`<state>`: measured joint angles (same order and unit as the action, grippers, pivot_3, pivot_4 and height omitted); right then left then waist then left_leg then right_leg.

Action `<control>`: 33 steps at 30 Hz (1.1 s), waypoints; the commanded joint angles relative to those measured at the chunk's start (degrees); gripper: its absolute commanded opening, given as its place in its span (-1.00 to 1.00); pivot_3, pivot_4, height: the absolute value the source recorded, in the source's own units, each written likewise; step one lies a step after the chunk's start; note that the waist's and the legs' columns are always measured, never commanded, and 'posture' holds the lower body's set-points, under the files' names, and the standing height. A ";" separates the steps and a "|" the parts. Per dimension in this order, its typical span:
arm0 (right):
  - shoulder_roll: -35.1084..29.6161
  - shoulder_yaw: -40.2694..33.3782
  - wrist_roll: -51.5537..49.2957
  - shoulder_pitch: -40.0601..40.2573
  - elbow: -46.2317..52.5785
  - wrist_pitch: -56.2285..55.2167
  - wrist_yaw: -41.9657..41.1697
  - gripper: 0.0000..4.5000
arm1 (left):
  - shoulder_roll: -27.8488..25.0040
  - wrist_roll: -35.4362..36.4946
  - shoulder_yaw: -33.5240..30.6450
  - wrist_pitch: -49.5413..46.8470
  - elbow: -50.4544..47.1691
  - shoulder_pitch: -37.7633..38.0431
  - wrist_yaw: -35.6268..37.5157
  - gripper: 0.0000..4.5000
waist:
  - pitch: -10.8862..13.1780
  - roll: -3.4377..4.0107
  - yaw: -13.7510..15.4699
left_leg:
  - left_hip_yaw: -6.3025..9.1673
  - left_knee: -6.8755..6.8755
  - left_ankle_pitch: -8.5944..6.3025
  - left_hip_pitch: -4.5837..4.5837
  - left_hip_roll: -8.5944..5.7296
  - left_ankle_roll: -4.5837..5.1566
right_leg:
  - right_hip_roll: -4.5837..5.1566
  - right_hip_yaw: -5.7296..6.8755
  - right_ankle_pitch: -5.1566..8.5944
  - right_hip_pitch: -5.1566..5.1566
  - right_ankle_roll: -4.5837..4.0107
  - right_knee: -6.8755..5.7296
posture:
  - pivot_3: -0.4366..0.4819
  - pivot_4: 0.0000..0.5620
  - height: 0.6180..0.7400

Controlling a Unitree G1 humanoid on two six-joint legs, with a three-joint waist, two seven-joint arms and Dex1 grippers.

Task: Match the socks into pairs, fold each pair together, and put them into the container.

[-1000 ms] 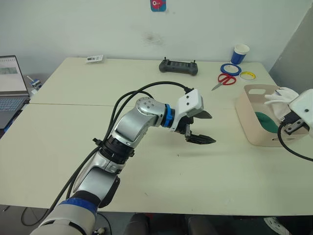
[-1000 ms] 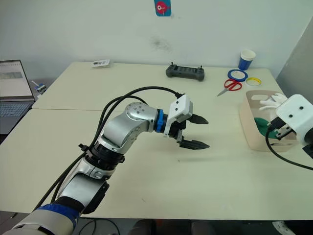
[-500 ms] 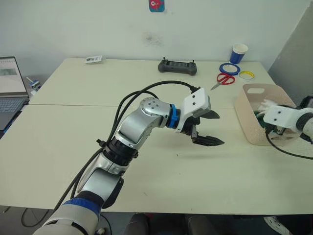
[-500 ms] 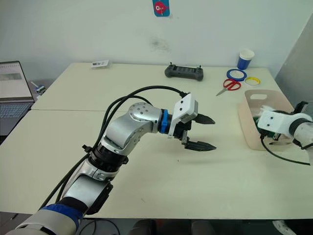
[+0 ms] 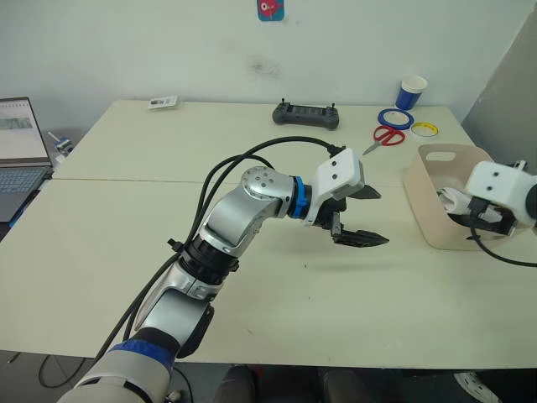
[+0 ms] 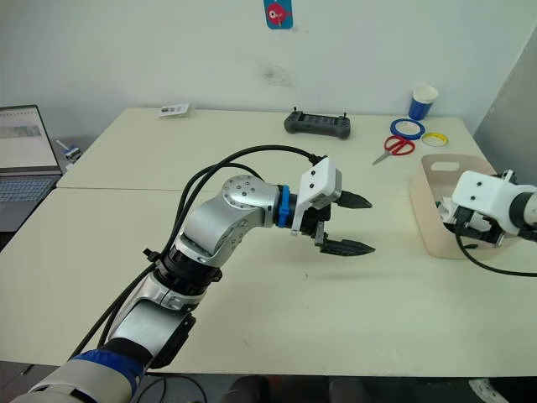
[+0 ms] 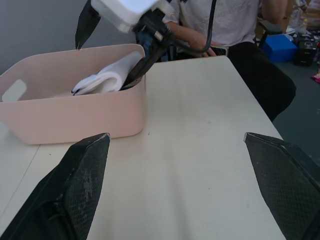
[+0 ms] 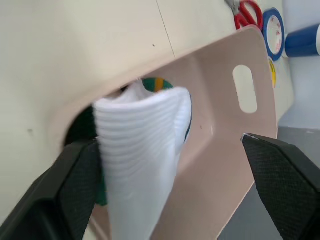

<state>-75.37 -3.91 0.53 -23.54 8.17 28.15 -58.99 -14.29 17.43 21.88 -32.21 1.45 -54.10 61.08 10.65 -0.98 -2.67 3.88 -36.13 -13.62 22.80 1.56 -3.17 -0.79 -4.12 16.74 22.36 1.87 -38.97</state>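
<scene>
No text, brand, number or label can be read in any view. A small red-and-blue sign point(image 5: 270, 9) is fixed to the wall, but its marking cannot be made out. A white card point(image 5: 162, 101) with dark print lies at the far side of the table point(image 5: 168, 218); its print is too small to be read. Lines are shown on the laptop screen point(image 5: 21, 126), but none is legible.
</scene>
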 commanded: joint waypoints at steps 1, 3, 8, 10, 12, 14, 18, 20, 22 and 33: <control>-2.45 -7.11 -4.43 -0.20 3.83 4.04 -3.69 1.00 | -0.09 -0.05 -0.99 1.01 -1.11 -0.02 -0.03 1.00 | 0.00 0.00 -0.01 | 0.01 0.00 0.00 0.00 0.01 0.00 | 0.00 0.01 0.00 -0.01 0.00 0.00 | -0.05 -0.47 1.00; -2.81 -9.10 -5.37 -0.60 3.53 5.37 -3.69 1.00 | -0.17 -0.14 -0.94 1.17 -1.00 -0.04 -0.02 1.00 | 0.00 0.00 -0.01 | 0.02 -0.01 0.00 -0.02 0.00 0.00 | 0.00 0.02 0.00 -0.04 0.00 0.00 | -0.05 -0.47 1.00; -2.26 -9.91 -5.68 -0.07 1.38 6.10 -2.34 1.00 | -0.15 -0.30 -0.67 1.22 -1.35 0.02 -0.01 1.00 | 0.00 0.00 -0.02 | -0.02 -0.11 0.00 -0.02 -0.01 0.00 | 0.01 -0.02 -0.03 -0.06 0.05 -0.01 | -0.05 -0.47 1.00; -1.91 -8.77 -5.09 0.55 0.47 5.00 -1.67 1.00 | -0.12 -0.33 -0.62 1.18 -1.47 0.08 0.05 1.00 | 0.00 0.00 -0.02 | -0.02 -0.13 0.00 -0.02 -0.01 0.00 | 0.01 -0.02 -0.04 -0.06 0.05 -0.02 | -0.05 -0.47 1.00; 0.05 -5.45 -4.06 -0.75 -2.26 3.88 -0.16 1.00 | -0.13 -0.52 -0.50 1.45 -1.16 -0.04 0.36 1.00 | 0.00 0.00 -0.12 | -0.03 -0.13 0.00 -0.02 -0.01 0.00 | 0.01 -0.03 -0.04 -0.06 0.05 -0.02 | -0.05 -0.47 1.00; 1.58 -1.82 -2.38 -2.40 -4.81 2.31 0.66 1.00 | -0.08 -0.62 -0.48 1.55 -1.00 -0.15 0.55 1.00 | 0.00 0.00 -0.17 | -0.04 -0.15 0.00 -0.02 0.00 0.00 | 0.01 -0.04 -0.04 -0.06 0.05 -0.02 | -0.05 -0.47 1.00; 4.86 2.90 -0.89 -5.81 -8.73 1.94 0.72 1.00 | -0.04 -0.81 -0.66 1.61 -0.87 -0.19 0.74 1.00 | -0.01 0.10 -0.33 | -0.05 -0.20 0.00 -0.03 -0.01 0.00 | 0.00 -0.05 -0.04 -0.06 0.06 -0.08 | -0.05 -0.47 1.00; 5.65 5.22 0.91 -6.10 -11.04 0.66 0.84 1.00 | -0.27 -0.89 -0.87 1.51 -1.13 0.02 0.69 1.00 | -0.02 0.12 -0.24 | -0.03 -0.21 0.00 -0.02 -0.01 0.00 | 0.00 -0.03 -0.05 -0.05 0.06 -0.09 | -0.05 -0.47 1.00; 6.15 6.37 2.35 -6.71 -12.81 -0.68 1.68 1.00 | -0.52 -0.96 -1.08 1.39 -1.35 0.26 0.48 1.00 | -0.02 0.12 -0.13 | -0.01 -0.21 0.00 -0.02 0.00 0.00 | 0.00 -0.01 -0.05 -0.06 0.06 -0.09 | -0.05 -0.47 1.00; 4.39 -7.97 -0.83 -6.32 -4.80 1.49 4.39 1.00 | -7.92 -1.74 -5.92 1.31 -1.90 3.93 -1.62 1.00 | -0.02 0.16 -0.26 | 0.03 -0.23 0.00 0.00 0.02 0.00 | -0.01 0.01 -0.14 -0.06 -0.11 -0.10 | -0.05 -0.47 1.00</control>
<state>-70.05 -7.02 0.91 -29.64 -0.05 28.72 -55.83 -21.36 15.90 18.22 -31.76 1.33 -50.42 60.19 10.63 -0.82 -2.93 3.92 -36.36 -13.62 22.79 1.60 -3.17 -0.81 -4.10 16.59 22.31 1.74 -39.07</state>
